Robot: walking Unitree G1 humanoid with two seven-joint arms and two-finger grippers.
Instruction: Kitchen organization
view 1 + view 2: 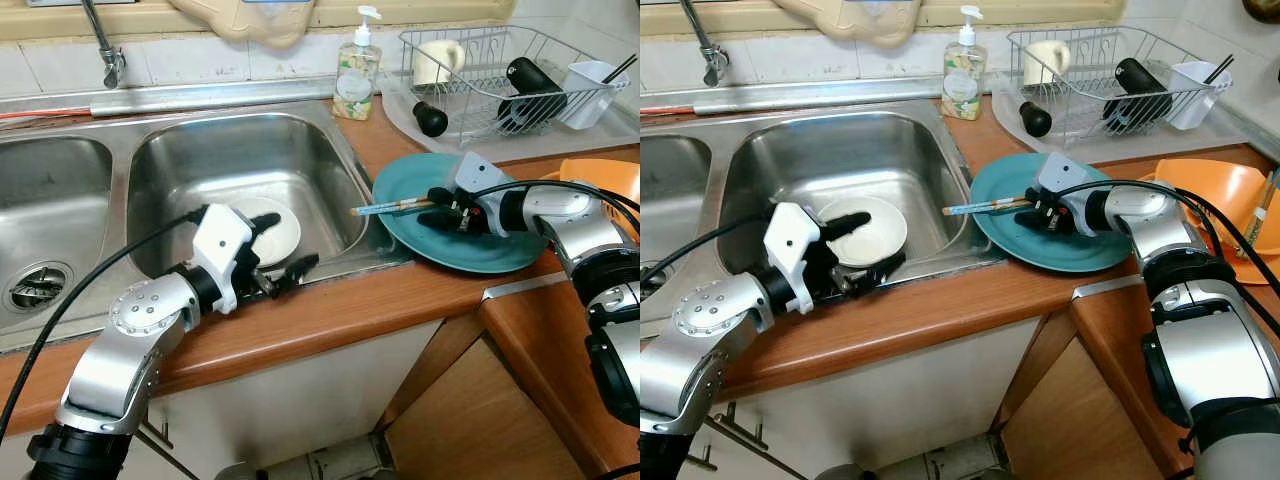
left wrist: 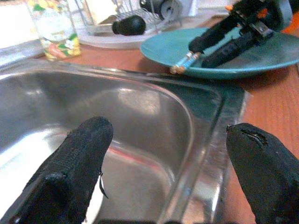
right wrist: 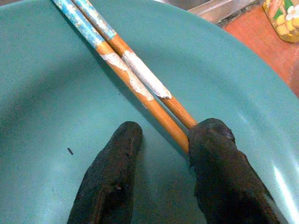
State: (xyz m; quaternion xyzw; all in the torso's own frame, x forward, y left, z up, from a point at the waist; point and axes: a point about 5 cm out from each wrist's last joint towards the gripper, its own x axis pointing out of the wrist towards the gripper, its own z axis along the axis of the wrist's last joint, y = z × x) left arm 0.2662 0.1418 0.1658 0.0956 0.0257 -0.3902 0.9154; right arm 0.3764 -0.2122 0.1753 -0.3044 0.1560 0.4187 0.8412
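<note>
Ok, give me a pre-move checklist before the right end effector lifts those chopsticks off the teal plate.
1. Right end effector at the chopsticks: ok.
2. Fingers closed on them: not ok; one finger touches, a gap remains.
3. Chopsticks lying together on the teal plate: ok.
4. Left end effector away from the plate, open over the sink: ok.
5. Room in the dish rack: ok.

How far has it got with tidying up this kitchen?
Some items already sit in the dish rack, perhaps done earlier. In hand: the right gripper is at a pair of chopsticks lying on the teal plate, one finger touching them, not clamped. The left gripper hangs open over the sink's edge by a white dish. Plate, dish and chopsticks seemingly remain to be put away.
</note>
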